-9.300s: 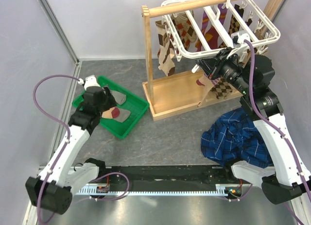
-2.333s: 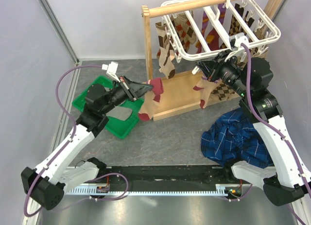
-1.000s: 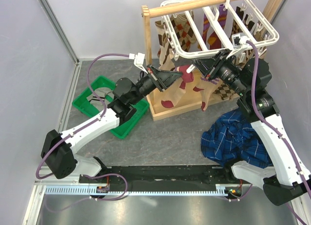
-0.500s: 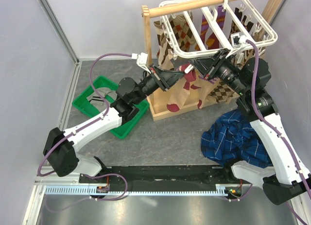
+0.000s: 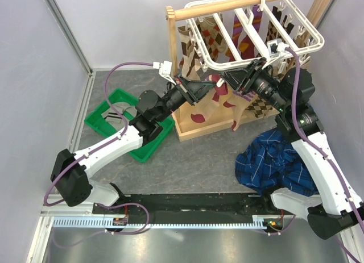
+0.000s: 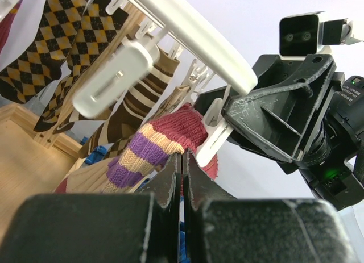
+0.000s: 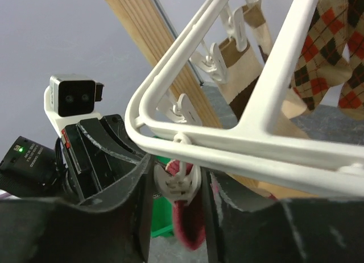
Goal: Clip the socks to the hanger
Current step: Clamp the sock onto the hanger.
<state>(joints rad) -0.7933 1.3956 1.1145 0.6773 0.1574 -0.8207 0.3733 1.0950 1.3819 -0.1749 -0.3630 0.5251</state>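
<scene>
Left tool clenched on maroon cuff of sock, held at centre of top view, just under clip that right tool pinches on hanger front rail. Risks, imo: hanger swings & cuff misses clip mouth; right tool lets go early, clip bites nothing; sock drops to worktop.

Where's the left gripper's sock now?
Top view, centre: the sock hangs under the hanger's near rail, maroon cuff pinched by the left gripper, beside the clip the right gripper holds.
</scene>
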